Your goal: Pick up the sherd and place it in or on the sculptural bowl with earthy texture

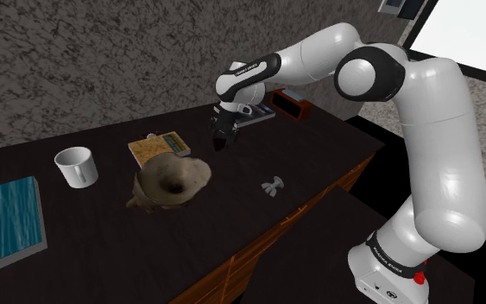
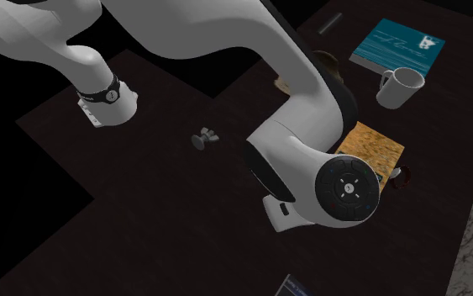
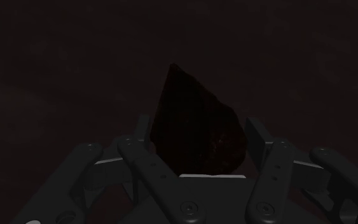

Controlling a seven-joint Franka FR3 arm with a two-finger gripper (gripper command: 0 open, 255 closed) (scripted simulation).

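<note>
My black gripper hangs above the dark table, just beyond the far right rim of the bowl. The bowl is a lumpy, earthy brown piece with a deep hollow. In the wrist view the gripper is shut on a dark, pointed sherd, which stands up between the two fingers. In the second exterior view the arm covers most of the bowl, leaving a brown edge.
A white mug and a teal book lie toward the shoulder view's left. A tan book sits behind the bowl. A small grey object lies right of the bowl, near the table's front edge. A dark box stands at the back.
</note>
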